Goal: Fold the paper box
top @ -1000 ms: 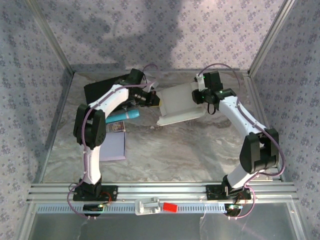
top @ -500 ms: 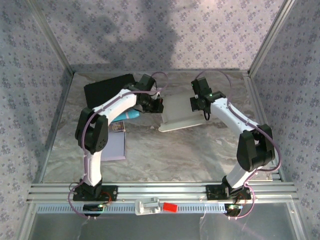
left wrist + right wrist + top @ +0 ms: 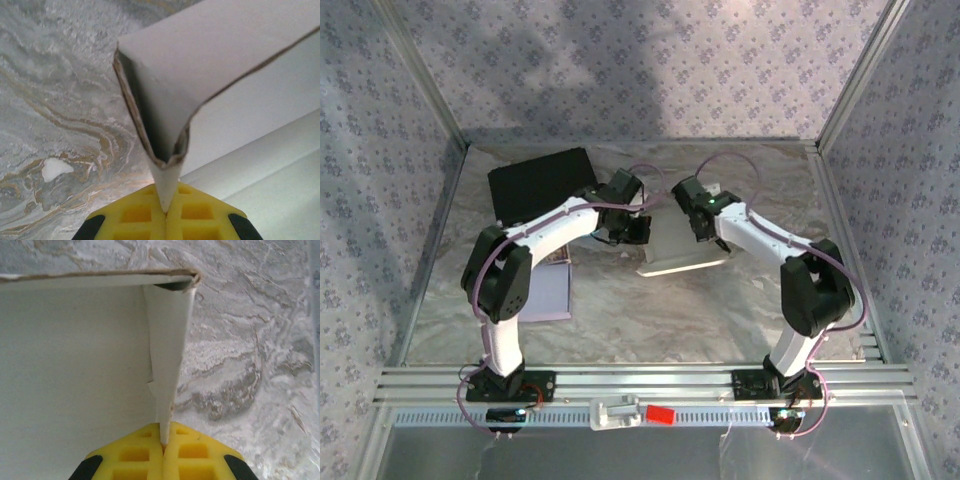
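Over the last second both arms swung inward toward centre frame. The paper box [image 3: 685,248] narrowed from a spread-out sheet to a tighter shape on the marbled bench [image 3: 650,310], at the centre of the top view. The right fingers [image 3: 172,452], part open a second earlier, had closed. Judgement: opposite walls were being drawn up together, so the fold was under way but not finished. Left fingers [image 3: 175,220] were fully closed, pinching a bent cardboard flap [image 3: 160,115]. Right fingers were fully closed too, pinching a thin upright flap edge [image 3: 167,350] of the same box.
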